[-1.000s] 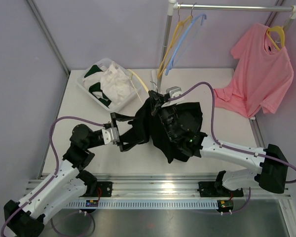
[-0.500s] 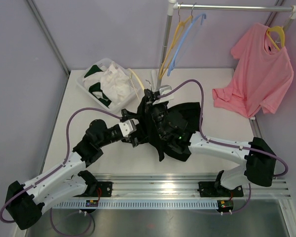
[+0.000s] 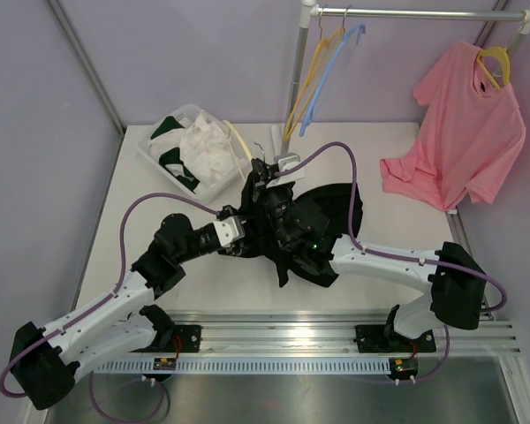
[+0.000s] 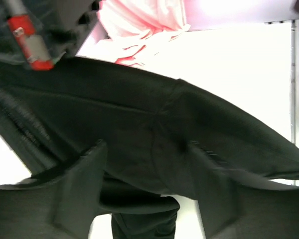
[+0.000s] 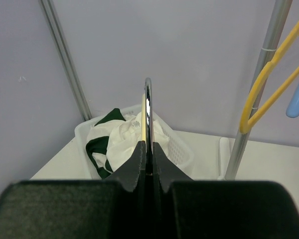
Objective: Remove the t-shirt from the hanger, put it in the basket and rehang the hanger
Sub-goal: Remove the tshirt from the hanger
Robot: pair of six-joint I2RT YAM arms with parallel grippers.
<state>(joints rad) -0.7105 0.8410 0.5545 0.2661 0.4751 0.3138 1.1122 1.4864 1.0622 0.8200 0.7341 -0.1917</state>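
Black t-shirt [image 3: 329,212] sits bunched at mid-table [image 3: 406,234], on its hanger [image 5: 147,102]. My right gripper [image 5: 147,147] is clamped on the hanger's metal hook. My left gripper [image 4: 145,152] has its fingers apart, with shirt cloth between them. Pink shirt [image 3: 468,132] hangs far right.

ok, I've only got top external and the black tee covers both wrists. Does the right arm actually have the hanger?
Observer: Yes. In the right wrist view, the right gripper has its jaws shut on the hanger hook, a thin metal wire standing upright between them.
Operator: And left?
Observer: In the left wrist view, the left gripper has its jaws apart. The black t-shirt spans the gap between the fingers, and I can't see it clamped.
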